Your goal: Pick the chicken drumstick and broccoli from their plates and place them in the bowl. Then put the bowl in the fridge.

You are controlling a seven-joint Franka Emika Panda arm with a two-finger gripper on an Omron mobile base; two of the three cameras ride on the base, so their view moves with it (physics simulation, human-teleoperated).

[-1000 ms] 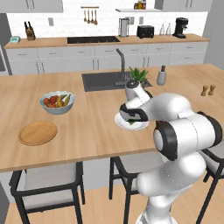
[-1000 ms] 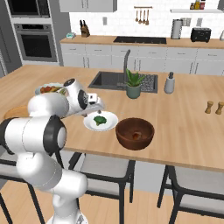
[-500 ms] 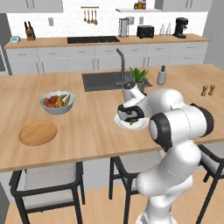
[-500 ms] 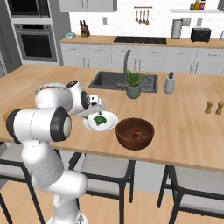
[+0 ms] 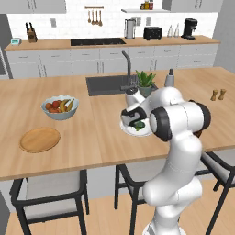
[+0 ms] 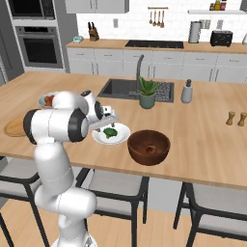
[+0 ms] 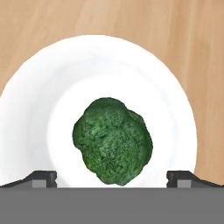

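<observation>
One broccoli (image 7: 113,140) on white plate (image 7: 39,92), drumstick (image 6: 151,149) in wooden bowl (image 6: 137,152), fingers (image 7: 43,178) spread wide.

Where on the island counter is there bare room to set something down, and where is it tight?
Bare wood lies between the wooden plate and the white plate, and right of the dark bowl toward the salt and pepper shakers. It is crowded around the white plate, where the open gripper hangs over the broccoli beside the bowl.

A broccoli floret (image 6: 110,132) is seen on a white ceramic plate (image 6: 121,137) on the wooden island counter (image 6: 202,140). Just right of the plate, a dark wooden bowl (image 6: 148,147) holds a chicken drumstick (image 6: 151,149). The gripper (image 6: 107,121) is poised over the plate's left side.
</observation>
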